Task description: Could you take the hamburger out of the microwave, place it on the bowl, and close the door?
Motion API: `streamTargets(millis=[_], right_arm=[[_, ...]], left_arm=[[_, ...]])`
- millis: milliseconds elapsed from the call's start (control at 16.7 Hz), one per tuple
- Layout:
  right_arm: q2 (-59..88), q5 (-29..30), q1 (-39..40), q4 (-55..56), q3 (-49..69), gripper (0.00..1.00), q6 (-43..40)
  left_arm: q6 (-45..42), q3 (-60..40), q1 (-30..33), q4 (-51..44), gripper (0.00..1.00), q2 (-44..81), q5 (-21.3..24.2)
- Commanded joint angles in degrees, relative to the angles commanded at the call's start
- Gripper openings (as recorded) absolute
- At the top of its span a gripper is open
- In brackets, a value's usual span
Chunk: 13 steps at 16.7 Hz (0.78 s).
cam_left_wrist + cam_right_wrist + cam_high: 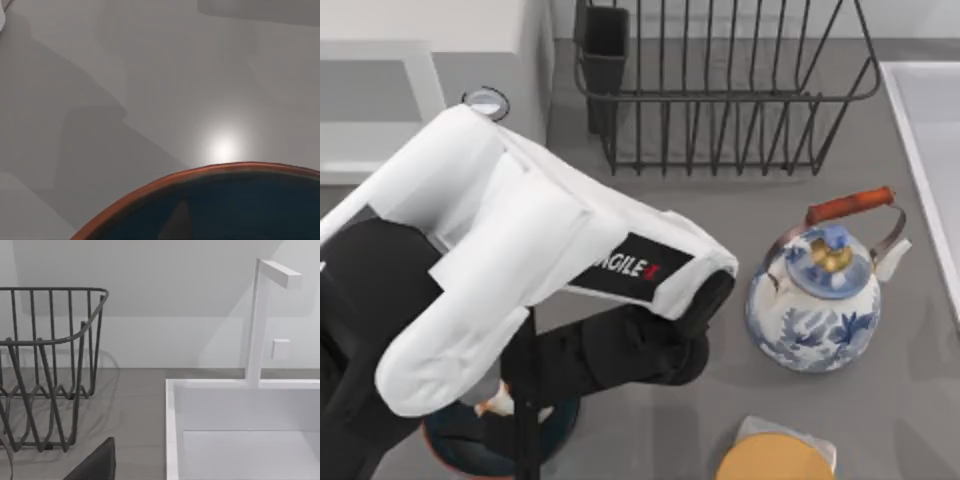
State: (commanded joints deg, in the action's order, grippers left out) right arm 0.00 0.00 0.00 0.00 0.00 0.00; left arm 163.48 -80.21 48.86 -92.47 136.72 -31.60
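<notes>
Left arm (520,270) over the glossy round teal bowl (470,445), red-brown rimmed; lumpy hamburger (500,403) inside; claw state indiscernible.

We see the hamburger (498,402), cream with orange patches, at the teal bowl (460,447); the grey-white microwave (510,40) stands far left.

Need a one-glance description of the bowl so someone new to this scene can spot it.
Start at the blue-and-white kettle in the right half of the table, then look across to the table's near left edge, under the big white left arm. There sits the bowl: round, dark teal inside, with a thin reddish-brown rim. The neighbouring yellow-orange disc is flat and rests on a grey square.
</notes>
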Motion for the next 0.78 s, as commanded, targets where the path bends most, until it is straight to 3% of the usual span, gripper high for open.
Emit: streamTargets(millis=[540,780], right_arm=[[0.00,0.00,0.00,0.00,0.00,1.00,0.00],[0.00,0.00,0.00,0.00,0.00,1.00,0.00]], left_arm=[[0.40,-0.75,0.99,-0.70,1.00,-2.90,0.14],[-7.33,4.28,-0.59,6.16,1.00,-10.71,3.88]])
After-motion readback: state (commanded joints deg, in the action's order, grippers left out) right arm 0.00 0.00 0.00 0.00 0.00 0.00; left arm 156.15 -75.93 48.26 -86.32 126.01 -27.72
